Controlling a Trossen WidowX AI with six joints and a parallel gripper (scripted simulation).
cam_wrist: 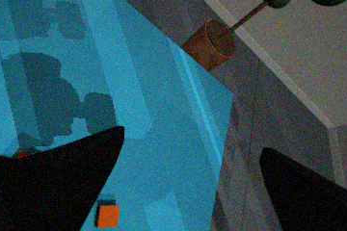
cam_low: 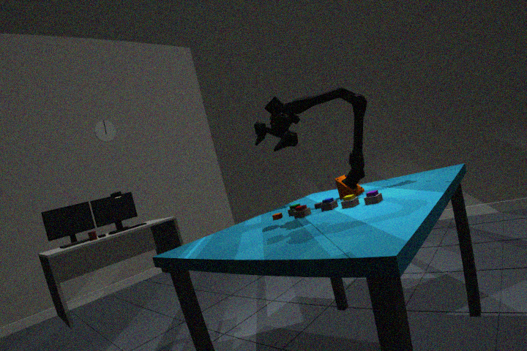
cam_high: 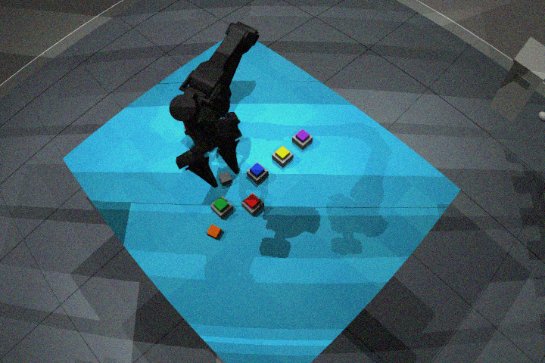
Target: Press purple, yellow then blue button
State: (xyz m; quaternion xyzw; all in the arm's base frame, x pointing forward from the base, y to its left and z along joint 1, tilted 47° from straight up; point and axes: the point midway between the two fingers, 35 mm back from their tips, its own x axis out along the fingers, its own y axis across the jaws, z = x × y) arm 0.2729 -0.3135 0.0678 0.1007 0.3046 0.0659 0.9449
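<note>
A dim room with a grey wall and a side desk is seen behind a blue table (cam_low: 355, 243). The gripper (cam_low: 274, 138) is held high above the table, and its jaws are spread wide with nothing between them.

The purple button (cam_high: 302, 136) is to be pressed first. It is found well apart from the jaws, at the far end of a slanting row. The yellow button (cam_high: 282, 153) and the blue button (cam_high: 256, 169) are passed on the way.

A grey block (cam_high: 225, 177) is seen right under the jaws, and an orange block (cam_wrist: 107, 216) lies a little further off. If the arm is lowered here, the grey block could be bumped. With the jaws this wide, two buttons might be pushed at once.
</note>
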